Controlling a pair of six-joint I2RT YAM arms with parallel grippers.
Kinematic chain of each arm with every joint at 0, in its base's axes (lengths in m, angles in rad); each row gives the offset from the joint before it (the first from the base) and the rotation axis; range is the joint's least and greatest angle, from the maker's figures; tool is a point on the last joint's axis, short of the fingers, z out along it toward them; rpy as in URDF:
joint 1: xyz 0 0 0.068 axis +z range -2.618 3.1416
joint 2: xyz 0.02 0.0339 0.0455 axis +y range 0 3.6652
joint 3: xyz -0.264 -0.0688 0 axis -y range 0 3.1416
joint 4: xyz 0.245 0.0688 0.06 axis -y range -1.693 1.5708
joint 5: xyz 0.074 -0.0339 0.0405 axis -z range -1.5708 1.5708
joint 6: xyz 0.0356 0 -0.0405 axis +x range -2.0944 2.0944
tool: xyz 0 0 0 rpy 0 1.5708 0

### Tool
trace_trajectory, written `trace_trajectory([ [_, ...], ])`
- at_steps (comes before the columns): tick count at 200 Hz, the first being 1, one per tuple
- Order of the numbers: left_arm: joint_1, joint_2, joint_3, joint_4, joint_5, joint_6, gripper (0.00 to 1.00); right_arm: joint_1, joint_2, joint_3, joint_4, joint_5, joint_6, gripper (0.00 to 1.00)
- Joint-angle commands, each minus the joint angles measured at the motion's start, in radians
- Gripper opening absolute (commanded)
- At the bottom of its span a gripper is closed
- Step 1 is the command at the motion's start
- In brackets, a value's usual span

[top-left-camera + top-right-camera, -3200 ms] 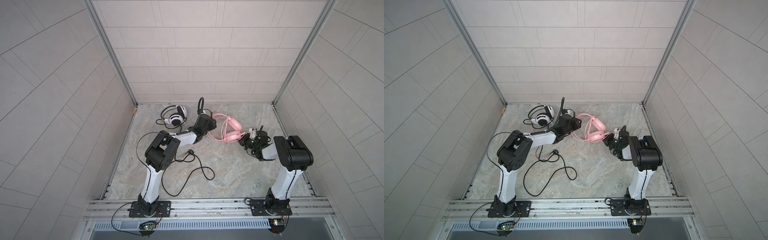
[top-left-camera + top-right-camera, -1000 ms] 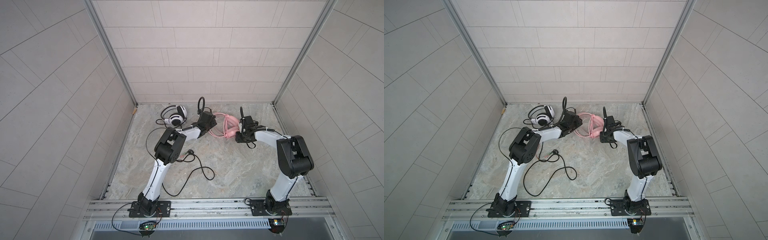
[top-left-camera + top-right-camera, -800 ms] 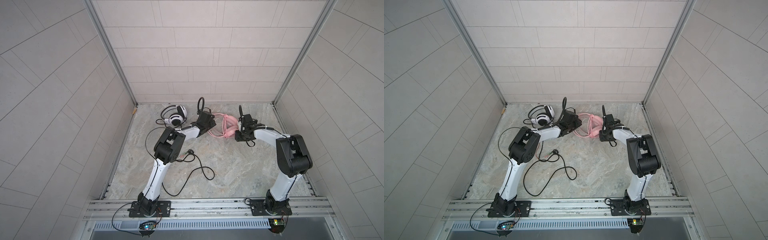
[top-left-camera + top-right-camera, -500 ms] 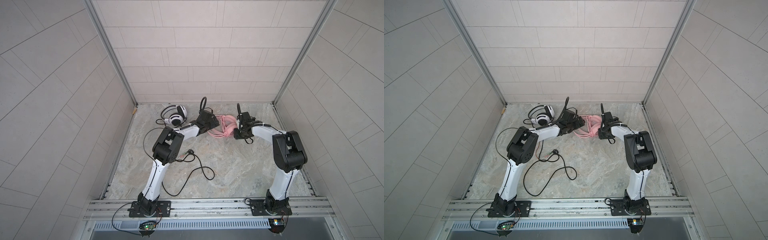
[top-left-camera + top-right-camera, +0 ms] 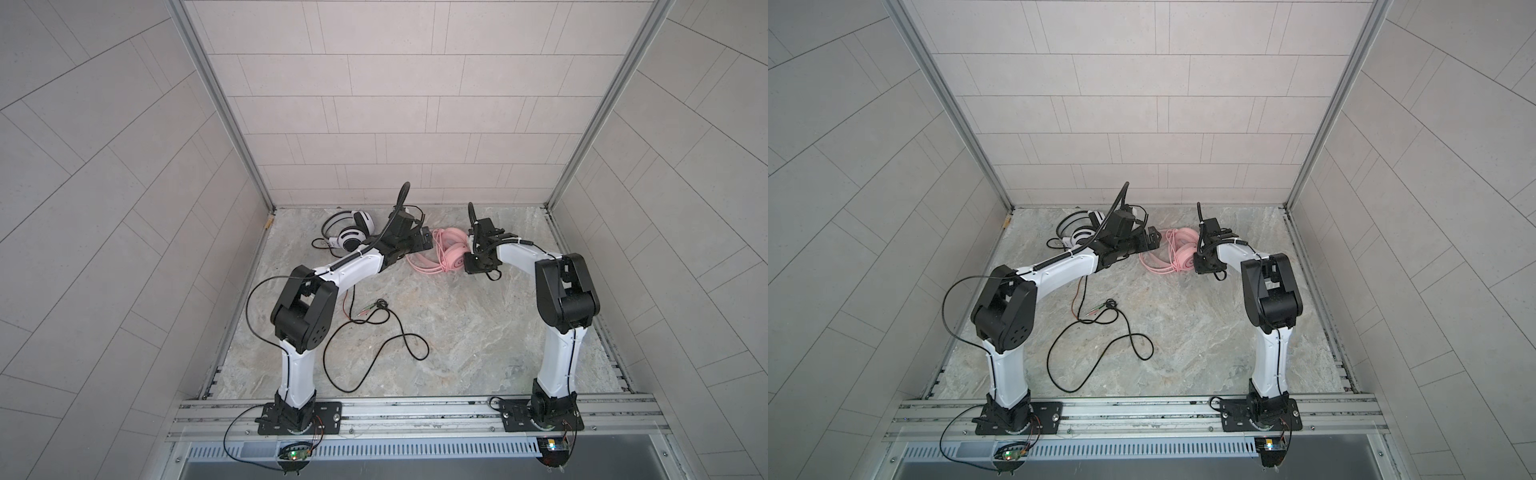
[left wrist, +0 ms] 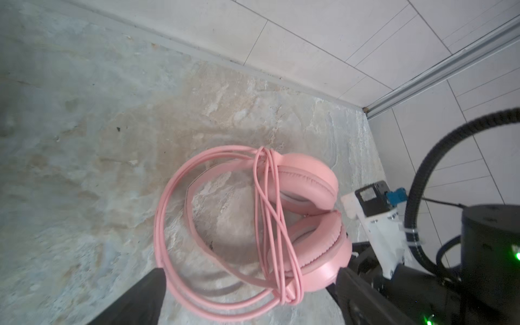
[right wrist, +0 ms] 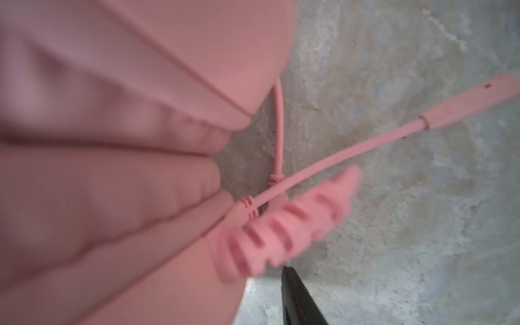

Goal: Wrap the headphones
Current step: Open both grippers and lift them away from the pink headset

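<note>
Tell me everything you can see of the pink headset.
The pink headset is all pink: smooth plastic-looking cups, wrinkled padded cushions facing each other, thin headband. It lies on its side on the marbled table near the back wall. Its pink cable crosses the cups in several turns and loops along the band. The left claw, open, is beside those loops; the right claw is against a cup, grip unclear.

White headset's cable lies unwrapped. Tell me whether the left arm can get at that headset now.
Probably yes. The white headset lies close beside the left gripper, on that arm's own side, with nothing between them. The jaws stand open and empty by the pink headset.
</note>
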State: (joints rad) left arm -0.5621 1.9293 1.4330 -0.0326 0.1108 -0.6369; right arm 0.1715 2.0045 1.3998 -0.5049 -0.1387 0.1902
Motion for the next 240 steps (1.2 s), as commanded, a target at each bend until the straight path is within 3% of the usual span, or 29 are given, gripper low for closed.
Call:
trace_trajectory([
  [1,0.026,-0.012,-0.076,0.016,-0.001,0.047,1.00,0.002,0.033,0.024,-0.062,0.008,-0.018,0.37],
  [50,0.054,0.030,-0.073,-0.056,0.030,0.106,1.00,0.002,0.020,0.033,-0.075,0.015,-0.030,0.35],
  [93,0.053,0.081,-0.062,-0.040,0.063,0.092,1.00,-0.023,-0.140,-0.083,-0.001,-0.041,0.024,0.33],
  [143,0.019,0.205,0.044,-0.036,0.117,0.053,0.91,-0.068,-0.310,-0.191,0.047,-0.068,0.104,0.32],
  [240,-0.127,0.456,0.460,-0.129,0.149,-0.021,0.88,-0.119,-0.482,-0.287,0.060,-0.086,0.134,0.32],
])
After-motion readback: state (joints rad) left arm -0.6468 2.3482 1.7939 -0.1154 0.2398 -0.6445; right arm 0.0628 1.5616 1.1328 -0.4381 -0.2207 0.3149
